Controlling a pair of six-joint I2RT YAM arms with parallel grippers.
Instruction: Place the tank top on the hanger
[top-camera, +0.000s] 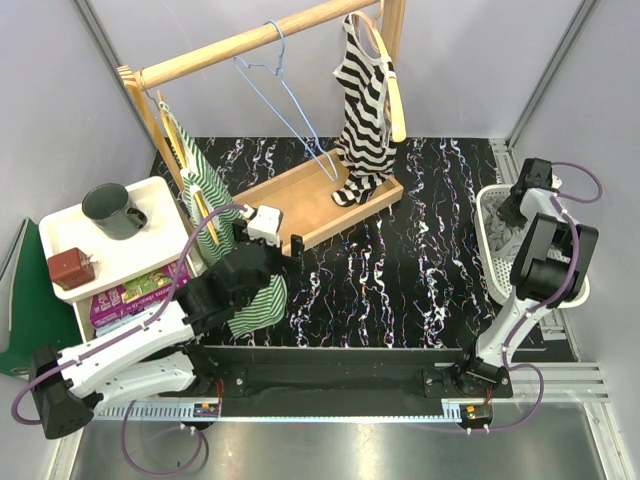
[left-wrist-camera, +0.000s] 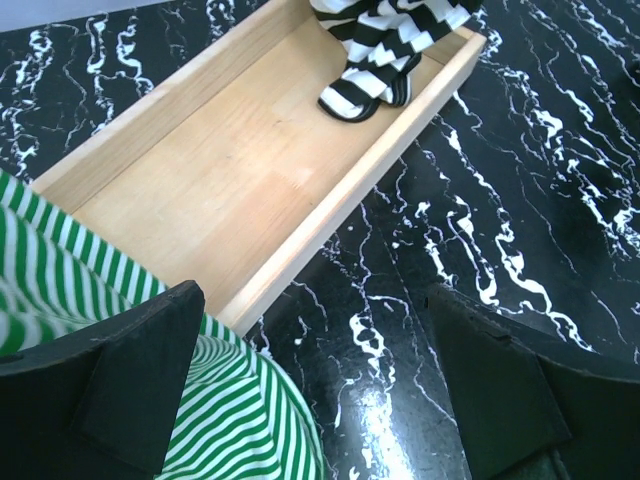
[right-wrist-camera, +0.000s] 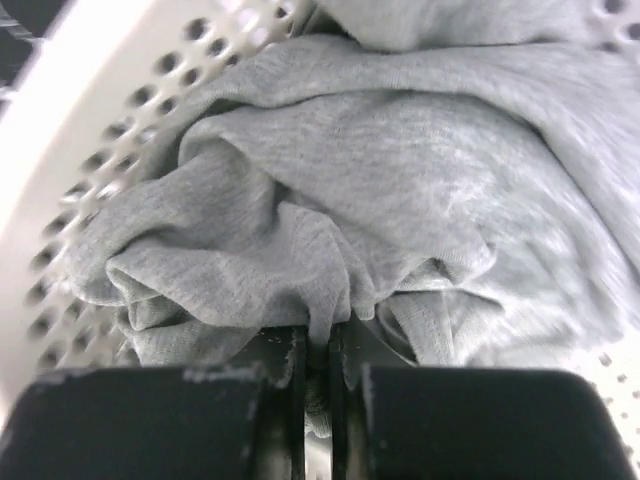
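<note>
Black marbled table (top-camera: 420, 250), grey walls (top-camera: 480, 60). Basket (top-camera: 497, 262) at 3 o'clock edge: right gripper (right-wrist-camera: 318, 340) pinches tank top (right-wrist-camera: 400, 180). Left gripper (left-wrist-camera: 320, 380) spread, 8 o'clock, beside wooden tray (top-camera: 290, 200).

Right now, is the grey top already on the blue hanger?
No, the tank top is bunched in the white basket, pinched by the right end effector, and the hanger hangs bare.

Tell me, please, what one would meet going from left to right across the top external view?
Mug → green-striped top → hanger → black-and-white top → basket.
</note>
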